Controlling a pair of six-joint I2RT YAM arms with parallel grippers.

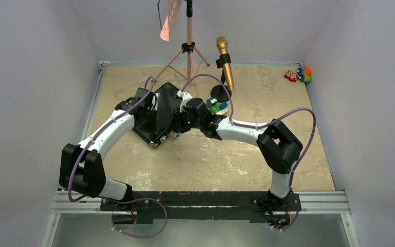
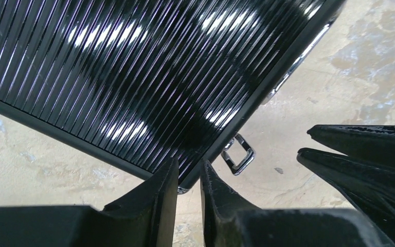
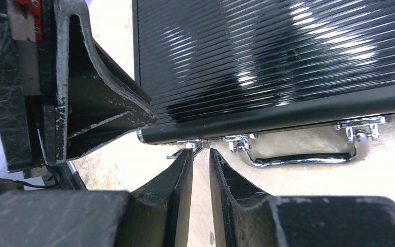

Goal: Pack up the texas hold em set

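The black ribbed briefcase lies closed on the beige table, between both wrists. My left gripper is closed to a narrow gap on a silver-tipped corner of the briefcase, beside a chrome latch loop. My right gripper stands narrowly open, with its tips at a chrome latch on the handle side of the briefcase. The handle lies just right of it. Chips, cards and buttons are out of view.
A gold microphone on a round base stands to the right of the case, next to a tripod. Green and blue blocks sit by the right wrist. Small toys lie in the far right corner. Walls enclose the table.
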